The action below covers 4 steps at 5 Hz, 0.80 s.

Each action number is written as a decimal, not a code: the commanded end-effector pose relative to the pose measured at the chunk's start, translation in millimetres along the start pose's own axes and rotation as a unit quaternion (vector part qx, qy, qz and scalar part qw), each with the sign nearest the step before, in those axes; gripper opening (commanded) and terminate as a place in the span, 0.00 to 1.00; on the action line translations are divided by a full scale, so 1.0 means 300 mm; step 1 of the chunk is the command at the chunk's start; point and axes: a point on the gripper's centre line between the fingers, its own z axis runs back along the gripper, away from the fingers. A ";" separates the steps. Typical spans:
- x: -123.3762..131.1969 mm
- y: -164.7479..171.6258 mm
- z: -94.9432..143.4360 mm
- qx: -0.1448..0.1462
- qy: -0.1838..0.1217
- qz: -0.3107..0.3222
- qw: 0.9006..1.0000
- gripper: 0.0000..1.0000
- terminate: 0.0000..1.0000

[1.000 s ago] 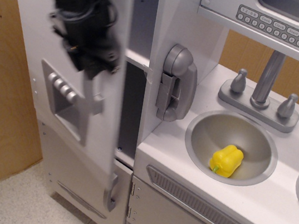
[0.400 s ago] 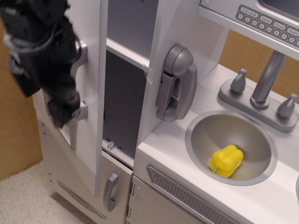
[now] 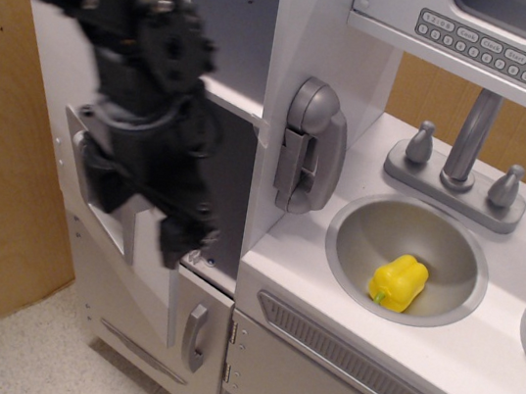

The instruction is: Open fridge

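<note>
Swung rightward, the gripper, grip state unclear, now fronts the open fridge door.

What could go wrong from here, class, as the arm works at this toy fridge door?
1. The gripper sits across the edge of the half-open fridge door; it might knock the door back shut.
2. The arm hides the handle, so its grip cannot be checked.
3. A wide swing could strike the grey wall phone.
</note>
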 end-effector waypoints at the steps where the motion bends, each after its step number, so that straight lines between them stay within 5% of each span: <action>1: 0.162 -0.100 0.008 -0.030 -0.004 0.018 0.999 1.00 0.00; 4: 0.313 -0.018 0.034 -0.016 -0.048 0.069 0.996 1.00 0.00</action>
